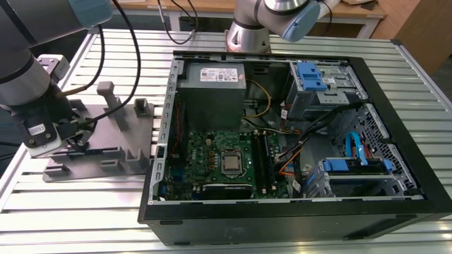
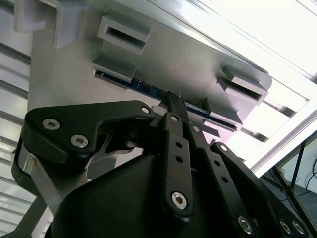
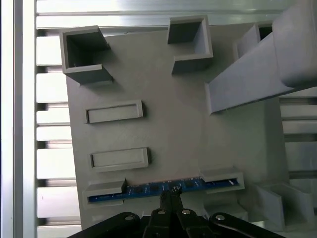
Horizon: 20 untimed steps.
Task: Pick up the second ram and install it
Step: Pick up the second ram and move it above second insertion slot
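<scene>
Arm: the Universal Robots arm reaches down at the exterior view's left, with its gripper (image 1: 73,140) low over the grey plate (image 1: 106,170).
Tool state: in both wrist views the black fingers (image 3: 168,197) are drawn close together and pinch the second ram (image 3: 148,189) at about the middle of its length, from its upper edge.
Second ram, place: the stick stands on its long edge on the grey plate (image 3: 173,124), with each end seated in a slotted grey block (image 3: 106,190). It lies along the plate's near side, well apart from the computer case (image 1: 282,218).
Second ram, look: a thin blue-green strip with a row of dark chips. In the second wrist view the second ram (image 2: 146,89) shows as a narrow blue line beyond the fingertips (image 2: 172,100).
Grey plate: a moulded fixture with several upright blocks and open rectangular pockets, lying flat on the slatted metal table (image 1: 71,214) just beside the case's left wall.
Computer case: lies open on its side at the exterior view's right, with the green motherboard (image 1: 205,153) on its floor and a grey power supply (image 1: 211,95) at its far end.
Second arm base: a silver column (image 1: 247,34) stands on the table beyond the far side of the case.
</scene>
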### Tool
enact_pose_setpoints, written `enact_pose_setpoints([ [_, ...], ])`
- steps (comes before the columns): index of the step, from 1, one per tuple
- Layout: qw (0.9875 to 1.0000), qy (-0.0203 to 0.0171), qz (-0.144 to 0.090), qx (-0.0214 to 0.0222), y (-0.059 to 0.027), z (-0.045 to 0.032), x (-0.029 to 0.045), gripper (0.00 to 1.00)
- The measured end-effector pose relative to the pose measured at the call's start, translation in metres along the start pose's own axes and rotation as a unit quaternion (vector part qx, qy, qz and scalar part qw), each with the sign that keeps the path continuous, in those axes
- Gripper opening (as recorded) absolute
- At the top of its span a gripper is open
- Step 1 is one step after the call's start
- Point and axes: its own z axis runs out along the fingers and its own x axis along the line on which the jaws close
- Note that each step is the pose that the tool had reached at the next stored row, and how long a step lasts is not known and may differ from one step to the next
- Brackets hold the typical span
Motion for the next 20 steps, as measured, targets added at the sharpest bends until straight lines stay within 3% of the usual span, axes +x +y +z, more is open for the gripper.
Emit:
enact_pose_setpoints([
  [6, 0.9988, 0.0021, -0.049, -0.0012, 0.0, 0.0, 0.0, 0.07],
  [12, 0.9957, 0.0041, -0.093, -0.0022, 0.0, 0.0, 0.0, 0.07],
  [20, 0.9912, 0.0058, -0.132, -0.0032, 0.0, 0.0001, 0.0, 0.07],
])
